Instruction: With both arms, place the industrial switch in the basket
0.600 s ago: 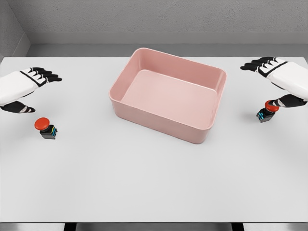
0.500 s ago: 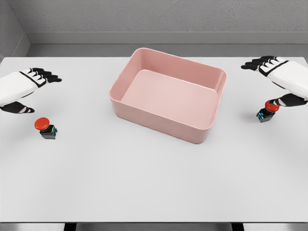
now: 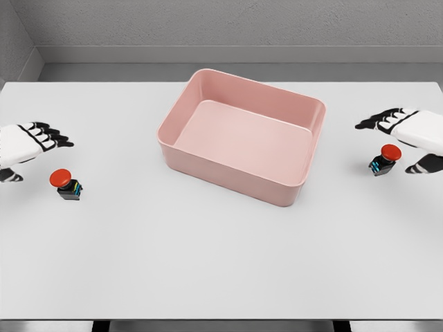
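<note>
Two industrial switches with red mushroom buttons on black bases stand on the white table. One switch [image 3: 66,184] is at the left, the other switch [image 3: 385,159] at the right. The pink basket [image 3: 303,182] sits between them at the table's middle, with nothing inside. My left hand [image 3: 31,142] hovers up and left of the left switch, fingers spread, holding nothing. My right hand [image 3: 408,135] hangs just right of the right switch, fingers above it and thumb below right, open and apart from it.
The white table [image 3: 208,263] ends at a front edge near the picture's bottom. A grey wall runs behind the table.
Both hands have dropped lower and drawn outward toward the picture's edges, coming nearer the height of their switches. The switches and basket have not moved.
</note>
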Robot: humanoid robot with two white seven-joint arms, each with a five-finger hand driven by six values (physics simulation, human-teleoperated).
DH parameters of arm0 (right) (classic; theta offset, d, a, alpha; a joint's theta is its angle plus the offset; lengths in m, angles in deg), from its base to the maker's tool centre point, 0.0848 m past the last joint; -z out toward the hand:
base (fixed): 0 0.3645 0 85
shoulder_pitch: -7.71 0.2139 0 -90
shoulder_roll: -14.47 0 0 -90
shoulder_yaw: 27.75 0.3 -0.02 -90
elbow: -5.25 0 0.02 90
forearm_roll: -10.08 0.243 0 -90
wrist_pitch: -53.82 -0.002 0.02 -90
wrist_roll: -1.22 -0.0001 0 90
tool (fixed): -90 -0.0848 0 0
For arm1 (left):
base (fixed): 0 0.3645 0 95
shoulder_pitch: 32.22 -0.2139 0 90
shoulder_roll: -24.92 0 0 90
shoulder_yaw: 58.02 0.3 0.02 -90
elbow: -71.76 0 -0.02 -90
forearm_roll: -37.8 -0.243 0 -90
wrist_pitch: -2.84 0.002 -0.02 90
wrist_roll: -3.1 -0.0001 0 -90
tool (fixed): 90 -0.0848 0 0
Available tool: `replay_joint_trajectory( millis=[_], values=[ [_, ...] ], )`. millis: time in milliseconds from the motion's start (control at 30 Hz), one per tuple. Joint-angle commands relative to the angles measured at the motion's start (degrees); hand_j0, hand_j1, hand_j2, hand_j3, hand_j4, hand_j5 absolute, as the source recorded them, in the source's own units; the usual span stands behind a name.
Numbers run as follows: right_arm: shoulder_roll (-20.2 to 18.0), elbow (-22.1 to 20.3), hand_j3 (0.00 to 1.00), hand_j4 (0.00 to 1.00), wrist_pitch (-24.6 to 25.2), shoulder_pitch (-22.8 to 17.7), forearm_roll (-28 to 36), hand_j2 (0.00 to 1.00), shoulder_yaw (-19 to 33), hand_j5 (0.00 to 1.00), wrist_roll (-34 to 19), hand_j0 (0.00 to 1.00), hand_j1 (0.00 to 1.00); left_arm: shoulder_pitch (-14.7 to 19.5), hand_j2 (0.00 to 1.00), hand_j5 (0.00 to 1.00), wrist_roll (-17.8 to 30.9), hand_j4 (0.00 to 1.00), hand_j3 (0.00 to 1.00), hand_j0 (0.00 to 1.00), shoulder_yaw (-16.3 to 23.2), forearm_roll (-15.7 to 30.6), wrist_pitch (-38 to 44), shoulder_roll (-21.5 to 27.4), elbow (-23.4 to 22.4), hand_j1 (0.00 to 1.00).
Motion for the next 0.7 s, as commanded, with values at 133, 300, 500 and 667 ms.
replay_joint_trajectory(
  millis=[133,300,500,667],
  values=[
    [0.24,0.33,1.0,1.0,6.0,-0.09,0.34,1.0,-2.99,1.0,-4.7,1.0,1.0,0.0,1.0,1.0,-0.01,1.0,1.0,1.0,3.42,-1.14,0.07,-0.46,3.02,1.0],
    [0.59,1.74,1.0,1.0,14.88,0.26,0.25,1.0,-4.05,1.0,-5.06,1.0,1.0,0.0,1.0,1.0,-0.01,1.0,1.0,1.0,4.39,-1.14,0.07,-1.43,4.69,1.0],
    [1.38,1.47,1.0,1.0,16.82,4.13,0.34,1.0,-4.13,1.0,-9.97,1.0,1.0,0.26,1.0,1.0,-0.01,1.0,1.0,1.0,5.27,-2.81,0.07,-3.19,4.69,1.0],
    [4.72,1.91,1.0,1.0,21.03,10.89,0.25,1.0,-10.89,1.0,-12.28,1.0,1.0,0.26,0.99,0.99,2.01,0.99,0.99,0.99,5.27,-3.87,0.07,-3.45,4.52,0.99]
  ],
)
